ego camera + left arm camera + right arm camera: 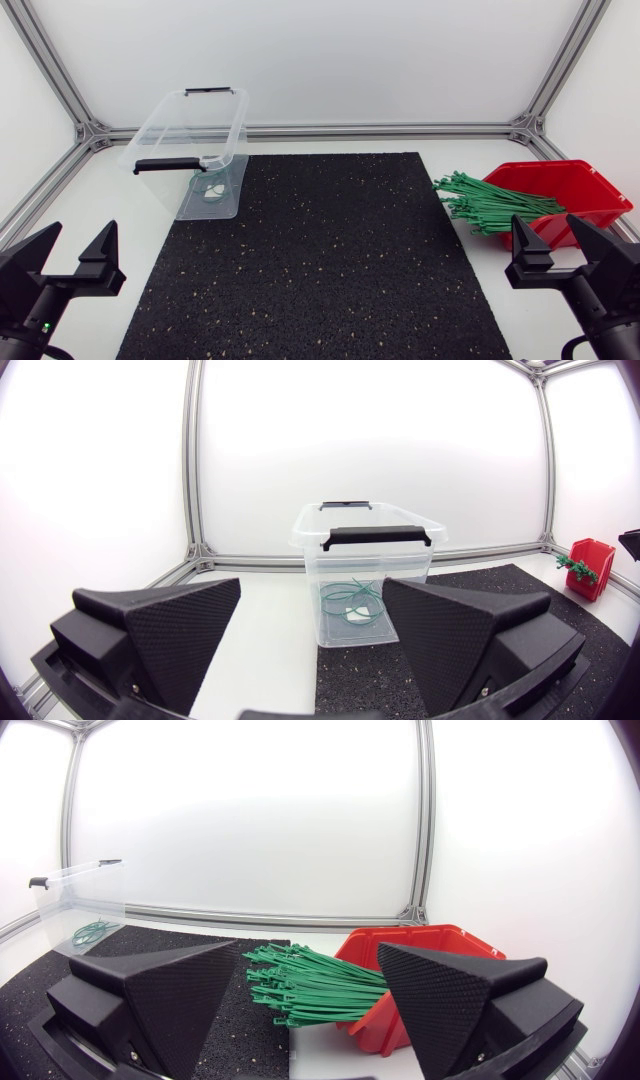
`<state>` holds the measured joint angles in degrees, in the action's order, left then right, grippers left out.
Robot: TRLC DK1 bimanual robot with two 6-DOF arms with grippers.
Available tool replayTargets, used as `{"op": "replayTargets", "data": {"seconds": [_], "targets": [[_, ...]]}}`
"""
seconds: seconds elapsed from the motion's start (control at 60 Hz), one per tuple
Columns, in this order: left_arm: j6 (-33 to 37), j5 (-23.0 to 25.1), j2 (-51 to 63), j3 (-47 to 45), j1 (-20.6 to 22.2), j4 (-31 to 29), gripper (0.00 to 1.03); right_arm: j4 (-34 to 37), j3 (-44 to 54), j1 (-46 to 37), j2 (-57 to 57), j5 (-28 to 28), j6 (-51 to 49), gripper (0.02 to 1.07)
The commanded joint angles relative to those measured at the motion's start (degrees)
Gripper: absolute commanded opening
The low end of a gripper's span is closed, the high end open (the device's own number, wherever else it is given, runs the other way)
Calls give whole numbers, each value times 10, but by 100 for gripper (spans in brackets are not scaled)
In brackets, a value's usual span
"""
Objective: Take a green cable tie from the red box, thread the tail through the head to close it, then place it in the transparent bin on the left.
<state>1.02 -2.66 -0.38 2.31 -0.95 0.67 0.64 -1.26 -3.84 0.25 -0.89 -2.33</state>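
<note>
Cable ties (492, 200), green, bundled, spilling over left rim of red box (590, 190), far right. Closed loop (207, 187) lies in transparent bin (165, 130), far left. Right gripper (545, 225) and left gripper (79, 230): fingers wide apart, empty. Judged step: pick not begun; next move calls for isolating one tie.

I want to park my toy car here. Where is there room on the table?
The middle of the black mat is bare, from the clear bin across to the green cable ties. The white table strip behind the mat is bare too. It is crowded at the red box, where the ties stick out over its rim.
</note>
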Motion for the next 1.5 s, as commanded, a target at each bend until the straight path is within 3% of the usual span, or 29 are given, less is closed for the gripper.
{"op": "replayTargets", "data": {"seconds": [0.0, 0.383, 0.783, 1.083, 1.483], "targets": [[-15, -1, -4, -22, 2, -8, 99, -2, 13, 0, -6, -1, 7, 103], [-15, -2, -4, -22, 2, -8, 99, -12, 10, -8, -7, 4, 7, 103], [-15, -1, -4, -22, 2, -8, 99, -21, -87, -16, 21, 4, 7, 103], [-15, -1, -4, -22, 2, -8, 99, -34, -208, -24, 199, 7, 3, 103], [-15, -2, -4, -22, 2, -8, 99, 113, -399, -41, 452, 3, -116, 102]]}}
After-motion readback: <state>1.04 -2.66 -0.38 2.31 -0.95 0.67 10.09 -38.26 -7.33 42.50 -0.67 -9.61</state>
